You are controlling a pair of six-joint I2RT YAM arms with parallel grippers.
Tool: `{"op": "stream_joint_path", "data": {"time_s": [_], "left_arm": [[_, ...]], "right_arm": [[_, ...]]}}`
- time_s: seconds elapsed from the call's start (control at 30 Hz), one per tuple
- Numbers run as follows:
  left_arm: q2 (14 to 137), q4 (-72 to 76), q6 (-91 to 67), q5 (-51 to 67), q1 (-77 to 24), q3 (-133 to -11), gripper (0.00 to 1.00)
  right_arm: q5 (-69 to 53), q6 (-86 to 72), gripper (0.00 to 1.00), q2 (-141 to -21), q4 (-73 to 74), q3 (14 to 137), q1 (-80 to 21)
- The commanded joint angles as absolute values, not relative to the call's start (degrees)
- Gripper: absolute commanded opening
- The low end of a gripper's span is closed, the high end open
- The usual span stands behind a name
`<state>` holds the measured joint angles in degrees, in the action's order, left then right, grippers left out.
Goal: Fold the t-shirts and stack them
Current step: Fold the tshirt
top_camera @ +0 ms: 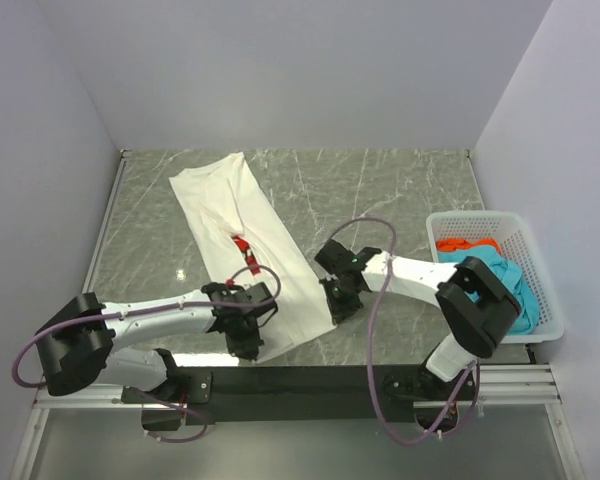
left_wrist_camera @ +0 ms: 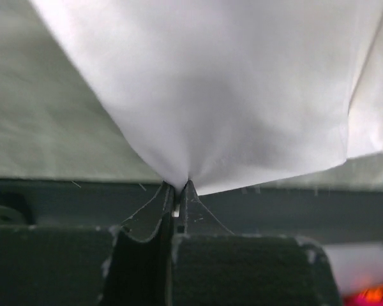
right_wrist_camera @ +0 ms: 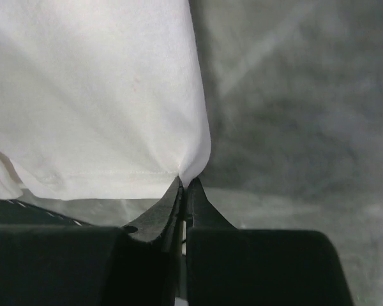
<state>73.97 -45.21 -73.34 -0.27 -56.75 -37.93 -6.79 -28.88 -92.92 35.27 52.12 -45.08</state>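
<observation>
The white t-shirt (top_camera: 242,230) lies folded lengthwise in a long strip on the marble table, a bit of its red print (top_camera: 242,246) showing at the fold. My left gripper (top_camera: 248,335) is shut on the shirt's near left corner (left_wrist_camera: 179,182). My right gripper (top_camera: 337,303) is shut on its near right corner (right_wrist_camera: 191,173). The white cloth fills the left wrist view (left_wrist_camera: 230,83) and the left of the right wrist view (right_wrist_camera: 89,95). The teal t-shirt (top_camera: 505,280) and the red-orange t-shirt (top_camera: 465,244) lie bunched in the basket.
A white plastic mesh basket (top_camera: 540,300) stands at the table's right edge. The black rail (top_camera: 310,380) runs along the near edge under the arms. Grey walls close in the back and both sides.
</observation>
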Motion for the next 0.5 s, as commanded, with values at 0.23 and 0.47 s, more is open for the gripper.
{"op": "stream_joint_path", "data": {"time_s": [0.23,0.47], "left_arm": [[70.8,-45.2,-79.3,5.4,-63.6,-39.8,0.01],[60.7,-49.7,-73.2,0.9,-47.9,-42.9,0.01]], "right_arm": [[-2.0,-27.4,0.00,-81.9,51.8,51.4,-45.0],[-0.1,-23.6,0.00,-90.2,56.9,72.2,-43.6]]}}
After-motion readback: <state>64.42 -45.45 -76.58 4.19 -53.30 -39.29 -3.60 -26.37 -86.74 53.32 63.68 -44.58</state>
